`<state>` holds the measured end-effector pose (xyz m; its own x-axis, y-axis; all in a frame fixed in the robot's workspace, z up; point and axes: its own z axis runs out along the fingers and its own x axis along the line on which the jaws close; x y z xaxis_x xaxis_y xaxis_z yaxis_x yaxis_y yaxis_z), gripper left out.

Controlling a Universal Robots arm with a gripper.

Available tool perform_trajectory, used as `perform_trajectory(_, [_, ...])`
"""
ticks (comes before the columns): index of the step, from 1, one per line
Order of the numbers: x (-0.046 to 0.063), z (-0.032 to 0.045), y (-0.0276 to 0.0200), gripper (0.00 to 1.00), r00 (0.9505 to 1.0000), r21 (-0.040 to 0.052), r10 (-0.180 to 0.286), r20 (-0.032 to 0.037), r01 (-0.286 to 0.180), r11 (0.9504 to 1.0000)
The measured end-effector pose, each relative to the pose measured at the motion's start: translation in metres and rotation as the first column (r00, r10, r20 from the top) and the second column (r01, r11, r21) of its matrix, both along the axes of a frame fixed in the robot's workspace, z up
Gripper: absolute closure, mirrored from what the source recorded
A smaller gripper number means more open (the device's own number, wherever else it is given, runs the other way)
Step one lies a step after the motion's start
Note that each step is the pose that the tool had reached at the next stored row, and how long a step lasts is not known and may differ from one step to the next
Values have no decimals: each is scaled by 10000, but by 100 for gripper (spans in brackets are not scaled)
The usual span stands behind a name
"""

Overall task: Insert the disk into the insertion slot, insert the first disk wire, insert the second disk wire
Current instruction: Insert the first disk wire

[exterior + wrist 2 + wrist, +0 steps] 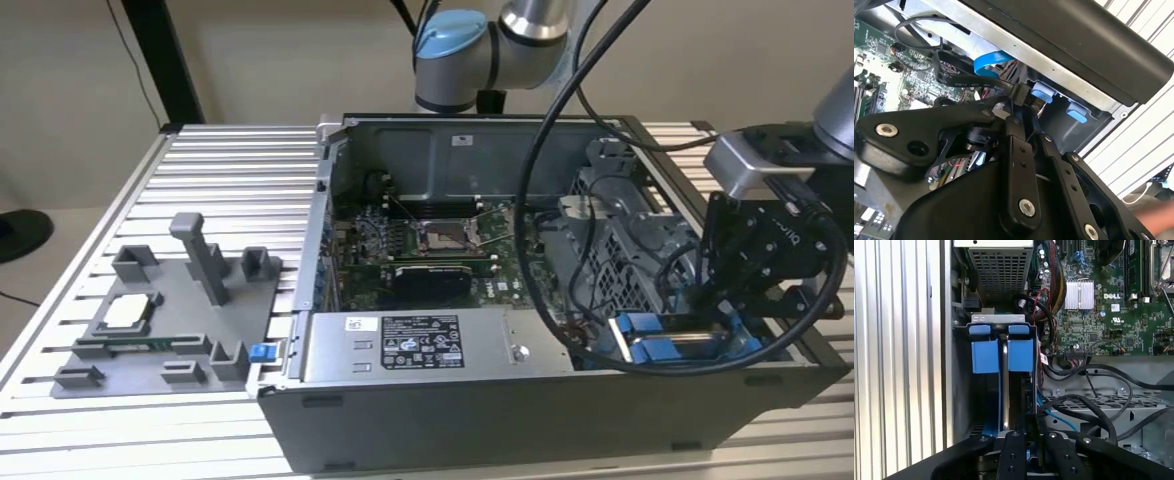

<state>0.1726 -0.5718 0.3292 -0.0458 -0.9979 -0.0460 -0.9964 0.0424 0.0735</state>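
1. Hand: one, clenched on the plug of a black wire. In my judgement, a plug pushed in tilted could jam.
2. Disk: one, sitting in the slot, with two blue tabs at the mouth. A hard push might shift it.
3. Blue wire: one, with several black loops beyond it that could snag the hand.
4. Case: one, on the tabletop.

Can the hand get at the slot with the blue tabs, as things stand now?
Probably yes. The hand hangs right at the slot in the open case, and its blue tabs lie bare before it. The black cables run beside, not across.
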Motion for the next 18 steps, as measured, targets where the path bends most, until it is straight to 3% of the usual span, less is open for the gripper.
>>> perform_trajectory(6, [-1,13,0,100,10000,29,-3,-2,3,10000])
perform_trajectory(11, [-1,142,-1,100,10000,6,-1,0,1,10000])
perform_trajectory(18, [14,401,-1,100,10000,6,2,-3,-2,10000])
